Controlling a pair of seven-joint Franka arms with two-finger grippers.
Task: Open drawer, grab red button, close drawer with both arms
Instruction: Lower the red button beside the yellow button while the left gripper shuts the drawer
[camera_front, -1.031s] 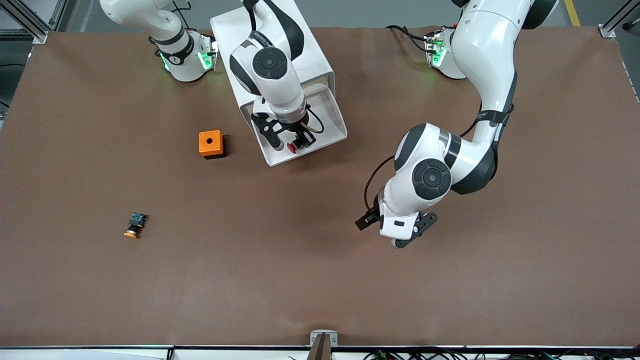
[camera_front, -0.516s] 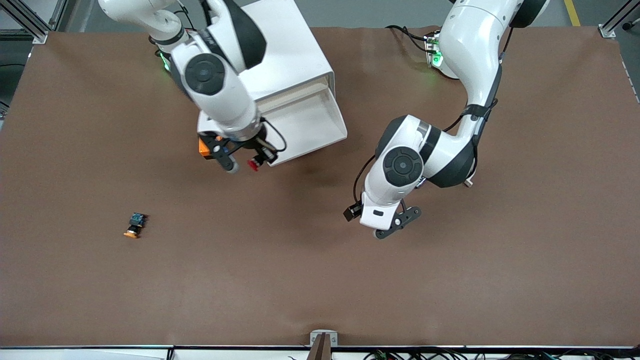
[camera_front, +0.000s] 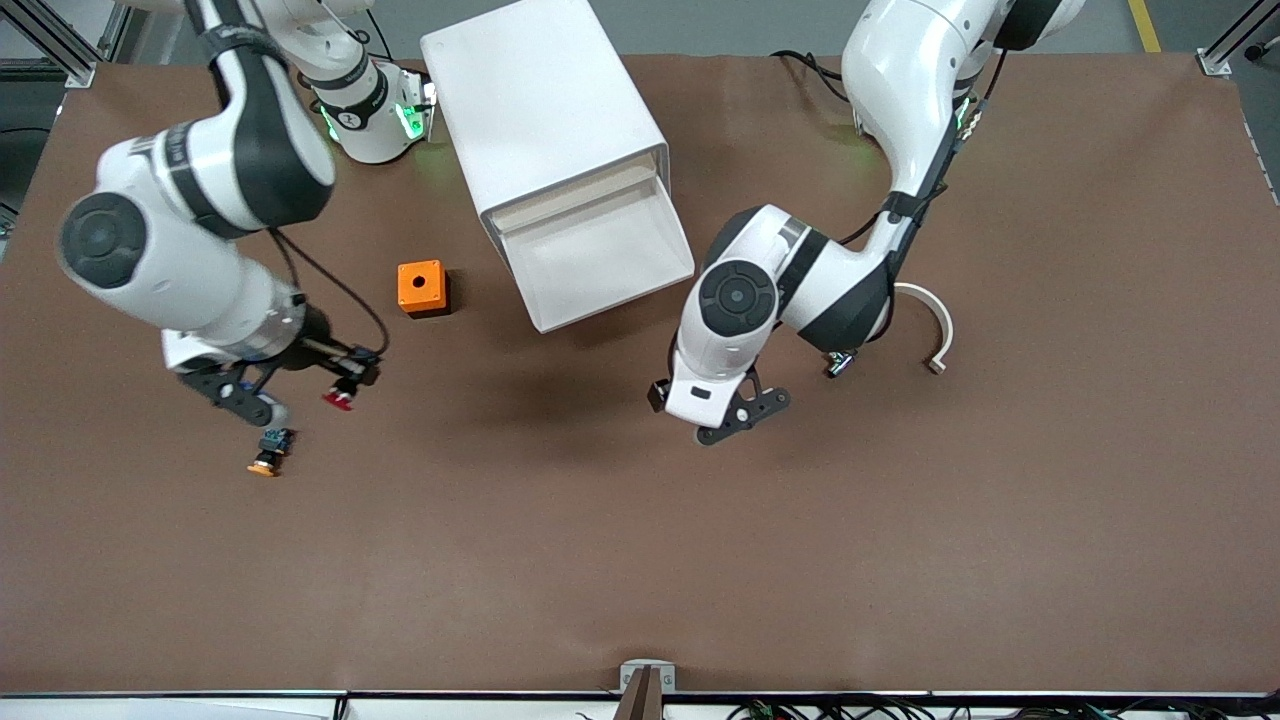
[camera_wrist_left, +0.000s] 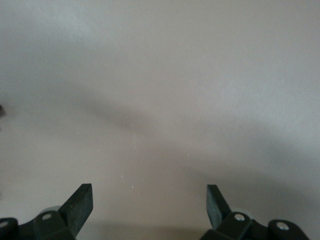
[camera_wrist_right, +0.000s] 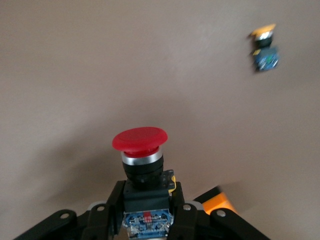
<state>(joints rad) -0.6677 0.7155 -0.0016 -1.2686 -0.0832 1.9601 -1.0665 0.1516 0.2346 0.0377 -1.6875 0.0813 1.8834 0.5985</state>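
A: What does the front view show?
B: The right gripper (camera_front: 300, 395) hangs over the table (camera_front: 620, 560) toward the right arm's end, jaws clamped on the button (camera_front: 338, 398), just above the orange-capped button (camera_front: 268, 453) lying there. The drawer (camera_front: 600, 262) stands pulled out of the cabinet (camera_front: 545, 120), with the orange cube (camera_front: 421, 288) beside it. The left gripper (camera_front: 735, 412) is over bare table near the drawer's front.

A: The left wrist view?
B: The left gripper (camera_wrist_left: 150, 200) has its jaws spread wide, holding nothing.

A: And the right wrist view?
B: The button (camera_wrist_right: 141, 160) sits upright between the right gripper's (camera_wrist_right: 145, 210) jaws, red cap outward; the orange-capped button (camera_wrist_right: 264, 49) lies well apart.
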